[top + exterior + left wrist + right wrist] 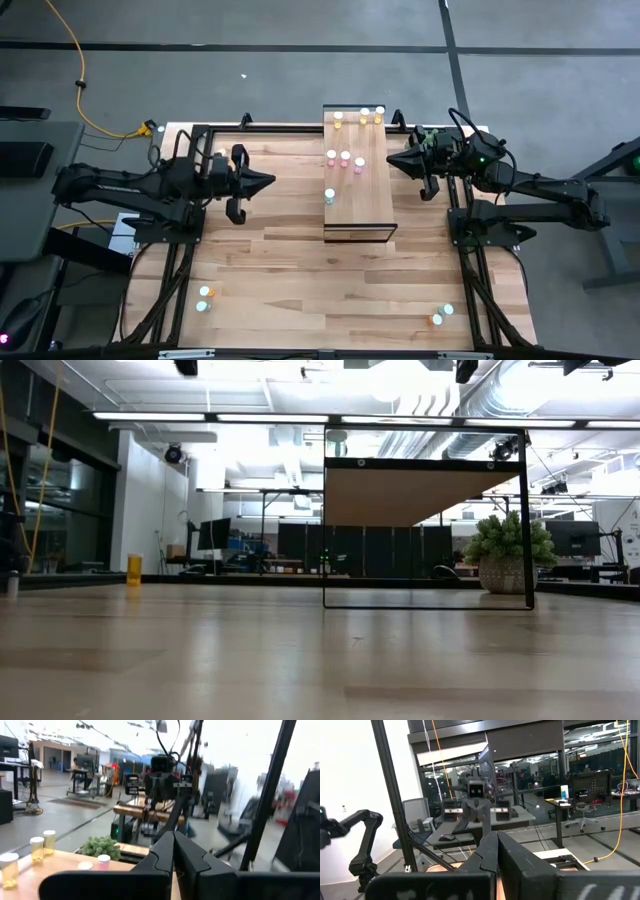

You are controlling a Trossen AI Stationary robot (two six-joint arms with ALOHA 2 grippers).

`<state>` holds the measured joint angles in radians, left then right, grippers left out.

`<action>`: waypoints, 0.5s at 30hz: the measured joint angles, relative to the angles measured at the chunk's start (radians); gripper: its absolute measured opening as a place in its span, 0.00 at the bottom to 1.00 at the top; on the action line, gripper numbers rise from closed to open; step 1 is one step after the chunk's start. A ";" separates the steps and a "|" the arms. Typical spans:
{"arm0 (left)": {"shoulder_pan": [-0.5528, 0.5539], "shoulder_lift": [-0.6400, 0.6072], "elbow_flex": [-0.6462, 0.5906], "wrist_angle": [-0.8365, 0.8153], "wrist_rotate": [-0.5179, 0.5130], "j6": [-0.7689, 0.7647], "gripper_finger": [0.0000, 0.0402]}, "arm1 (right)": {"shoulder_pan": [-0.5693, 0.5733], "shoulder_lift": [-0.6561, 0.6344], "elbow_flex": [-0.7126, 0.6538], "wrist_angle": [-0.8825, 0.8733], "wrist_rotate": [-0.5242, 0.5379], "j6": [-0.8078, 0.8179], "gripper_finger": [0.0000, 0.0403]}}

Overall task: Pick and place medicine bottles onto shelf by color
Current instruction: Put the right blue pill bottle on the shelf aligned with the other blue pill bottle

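The shelf (357,175) stands mid-table between my two arms. On its top board stand several medicine bottles: yellow and orange ones (365,115) at the far end, pink ones (345,158) in the middle, and one blue-green bottle (329,196) nearer. More bottles stand on the table at the near left (204,293) and near right (448,310). My left gripper (270,181) hovers shut, left of the shelf and pointing at it. My right gripper (390,160) hovers shut to the shelf's right. The left wrist view shows yellow bottles (37,849) and a pink one (103,861) past the shut fingers.
A dark metal frame (200,130) runs round the tabletop's edges. Bare planks lie between the shelf and the table's near edge. In the low view the shelf's dark frame (525,520) rises mid-table, and a yellow bottle (134,568) stands far off to its left.
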<state>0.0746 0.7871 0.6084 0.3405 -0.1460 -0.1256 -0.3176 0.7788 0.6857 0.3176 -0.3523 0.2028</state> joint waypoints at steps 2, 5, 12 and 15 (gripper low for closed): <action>0.007 -0.009 -0.072 0.112 -0.001 -0.034 0.00 | 0.000 0.000 0.000 0.000 -0.001 0.015 0.00; 0.011 -0.019 -0.118 0.217 0.000 -0.052 0.00 | 0.000 0.000 0.000 0.000 -0.004 0.045 0.00; 0.012 -0.029 -0.121 0.233 -0.002 0.053 0.00 | 0.000 0.000 0.000 0.001 0.017 0.112 0.00; 0.012 -0.029 -0.121 0.239 -0.025 0.055 0.00 | 0.000 0.000 0.000 0.001 0.032 0.151 0.00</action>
<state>0.0868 0.7582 0.4877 0.5797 -0.1714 -0.0709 -0.3180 0.7788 0.6857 0.3183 -0.3200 0.3535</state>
